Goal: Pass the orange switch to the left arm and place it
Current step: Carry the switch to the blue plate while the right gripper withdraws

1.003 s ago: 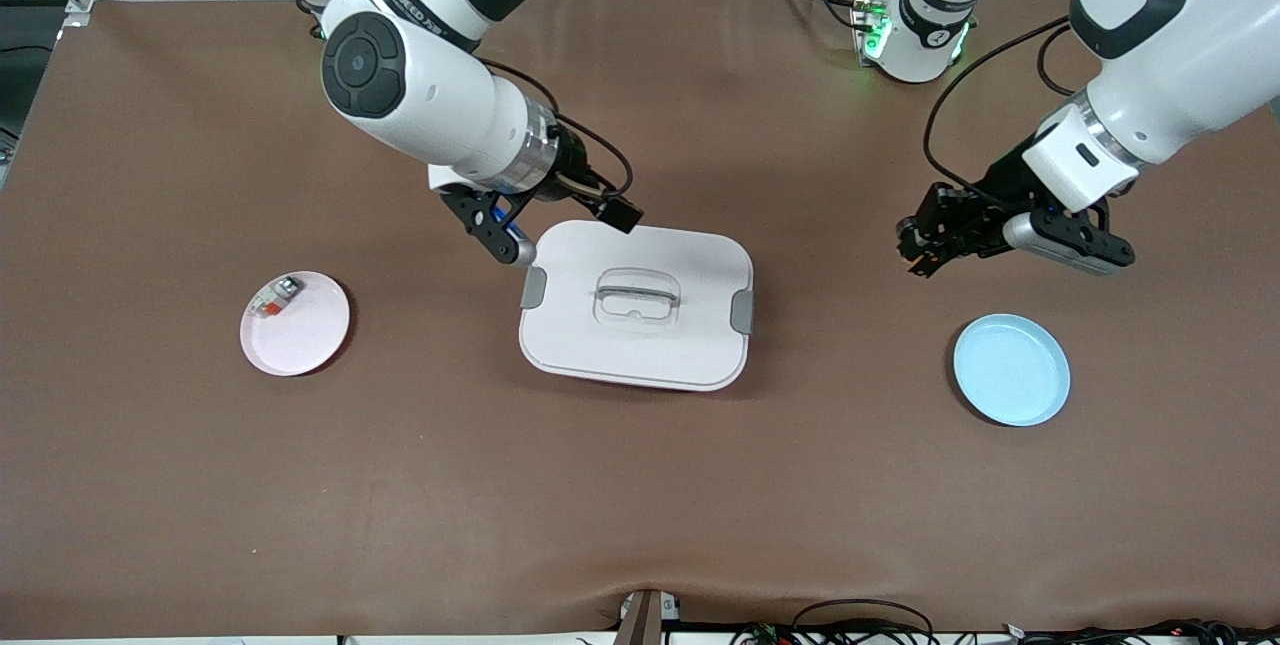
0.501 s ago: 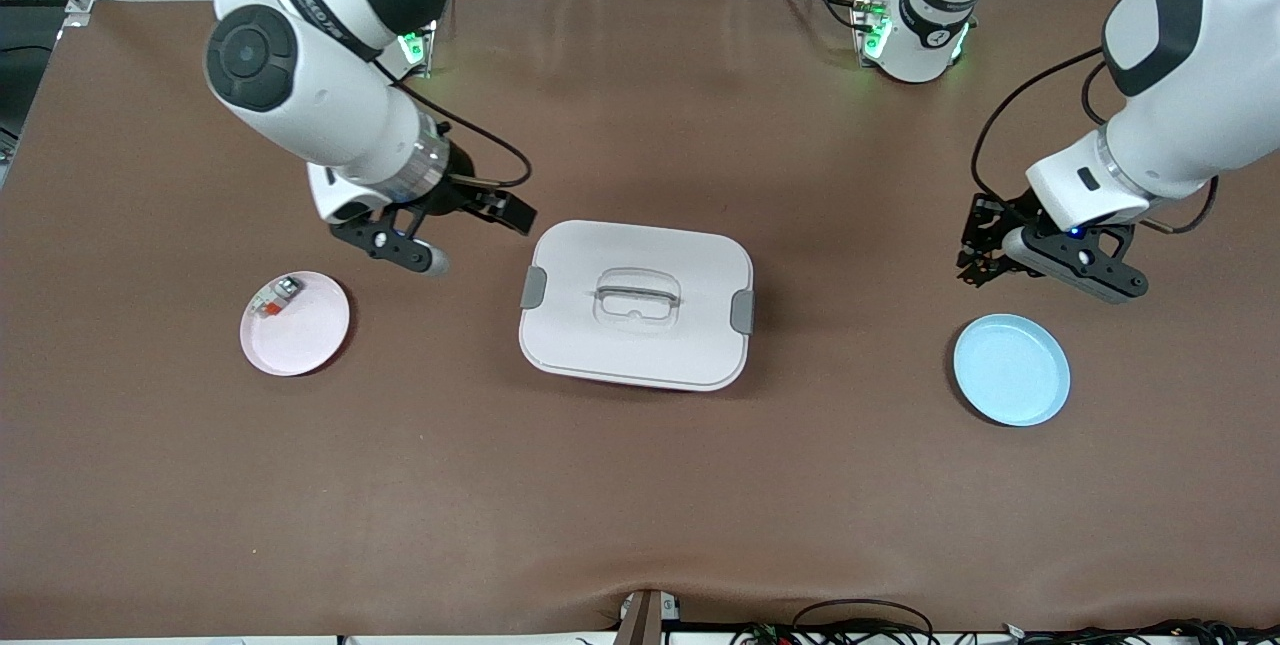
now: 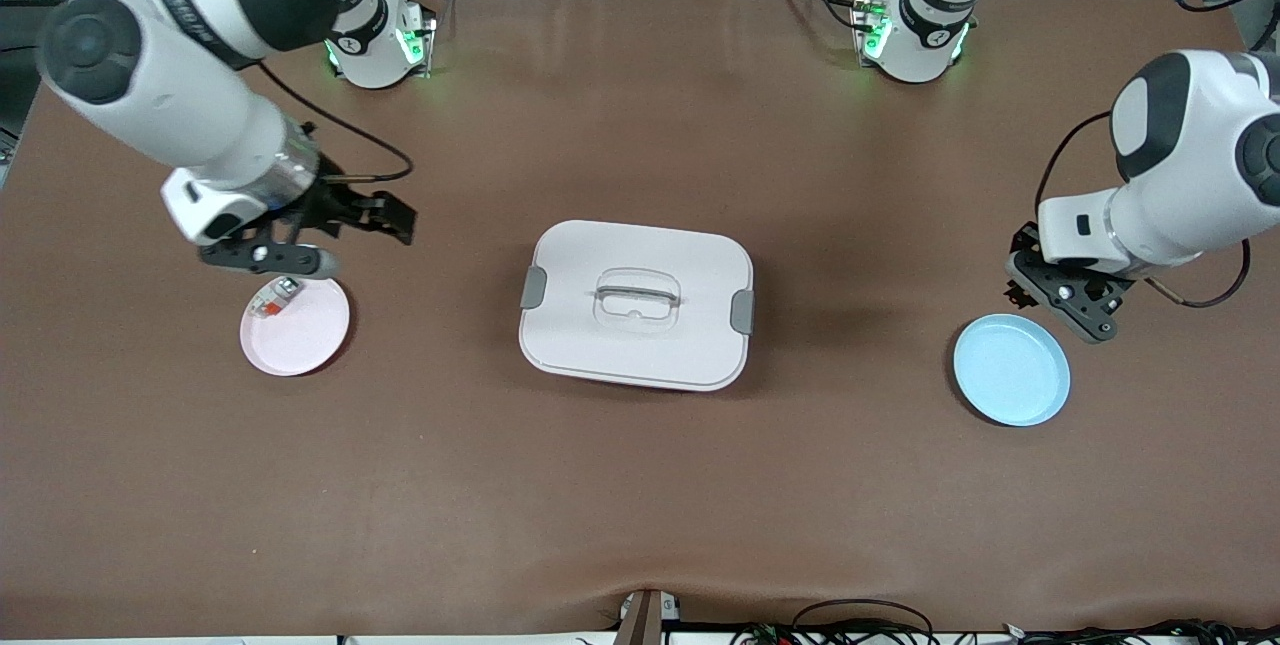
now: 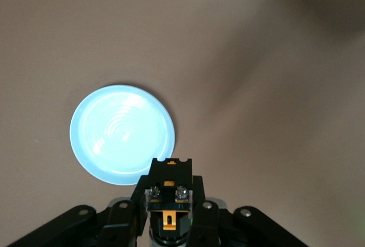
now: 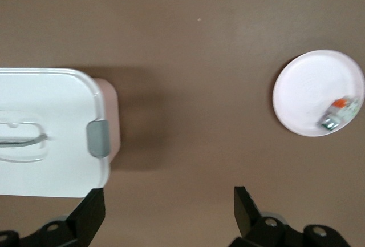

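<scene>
The orange switch (image 4: 170, 193), a small black block with orange-amber parts, sits between my left gripper's shut fingers. My left gripper (image 3: 1020, 293) hangs over the table just beside the blue plate (image 3: 1010, 370), at the plate's edge farther from the front camera; the plate also shows in the left wrist view (image 4: 122, 134). The white box (image 3: 637, 305) stands at the table's middle. My right gripper (image 3: 292, 261) is open and empty, over the edge of the pink plate (image 3: 305, 335). In the right wrist view, my right gripper (image 5: 168, 213) has the box (image 5: 45, 133) to one side.
A white-grey piece with an orange-red mark (image 3: 275, 297) lies on the pink plate; the piece (image 5: 337, 113) and the plate (image 5: 308, 87) also show in the right wrist view. Both arm bases stand along the table's edge farthest from the front camera. Cables run along the nearest edge.
My right arm swung from the box's corner toward the pink plate. My left arm moved with the switch toward the left arm's end of the table and lower, close to the blue plate.
</scene>
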